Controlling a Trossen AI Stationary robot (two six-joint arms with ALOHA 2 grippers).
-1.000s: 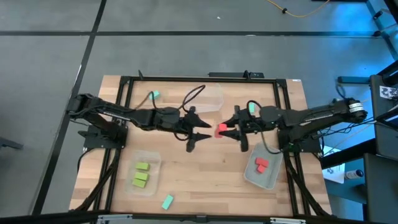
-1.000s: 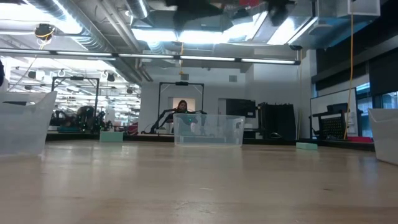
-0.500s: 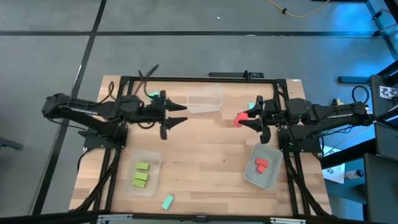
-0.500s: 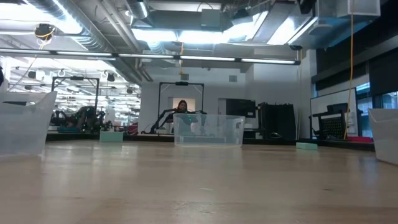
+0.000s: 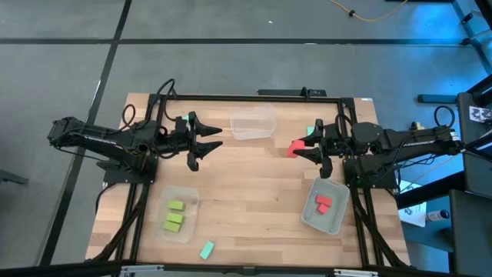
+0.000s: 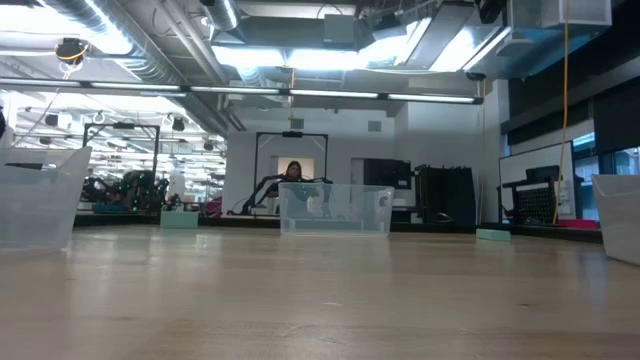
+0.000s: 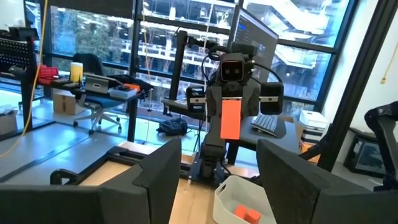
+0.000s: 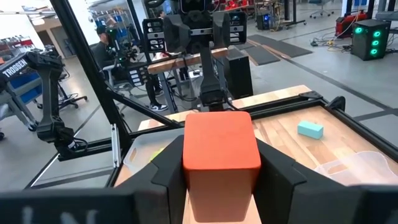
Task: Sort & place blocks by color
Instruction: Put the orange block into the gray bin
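Observation:
My right gripper [image 5: 298, 150] hangs over the table's right part, shut on a red-pink block [image 5: 293, 147], which shows large in the middle of the right wrist view [image 8: 221, 152]. My left gripper [image 5: 207, 144] stands open over the left part, nothing between its fingers [image 7: 155, 177]. Three lime green blocks [image 5: 175, 216] lie in the near left tub [image 5: 189, 201]. Two red-pink blocks [image 5: 322, 203] lie in the near right tub [image 5: 332, 221]. Teal blocks lie flat on the table at the near edge [image 5: 206, 249], far left [image 5: 189, 118] and far right [image 5: 311, 131]. My right gripper pinches the red-pink block between its two fingers, one on each of two opposite sides [image 8: 190, 160]. The fingers [image 8: 283, 177] lie about level and point toward the table's left edge. The block is lifted clear of the table and sticks out past the fingertips.
A third clear tub [image 5: 252, 123] stands with nothing in it at the far middle; the low view shows it in the middle [image 6: 335, 208]. A black frame [image 5: 246, 98] runs round the table. Bare wood lies between the two arms.
Both arms have drawn apart from the table's middle and risen. My left gripper has gone toward the left edge, staying open and tipping up. My right gripper has gone toward the right edge with the red-pink block held clear.

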